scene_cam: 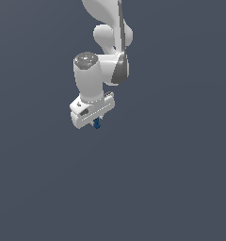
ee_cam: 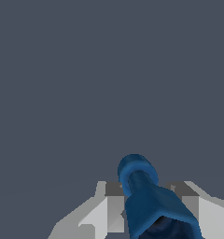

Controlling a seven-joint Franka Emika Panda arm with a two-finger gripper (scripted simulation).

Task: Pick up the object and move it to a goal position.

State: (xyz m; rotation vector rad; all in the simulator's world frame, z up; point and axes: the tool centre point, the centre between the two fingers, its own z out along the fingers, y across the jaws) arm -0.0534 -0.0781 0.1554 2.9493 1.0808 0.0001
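The object [scene_cam: 97,124] is a tiny blue lump that pokes out just below the white gripper [scene_cam: 96,121] in the exterior view. In the wrist view the object [ee_cam: 149,196] is a blue piece with a rounded knob end and a wider, darker body, and it sits between the two grey fingers [ee_cam: 115,205]. The gripper [ee_cam: 151,210] is shut on it. The fingertips are hidden behind the hand in the exterior view. No goal marker shows in either view.
The white arm [scene_cam: 110,42] comes down from the top of the exterior view. Everything around and below it is a plain dark grey-blue surface [scene_cam: 171,188] with no other objects in sight.
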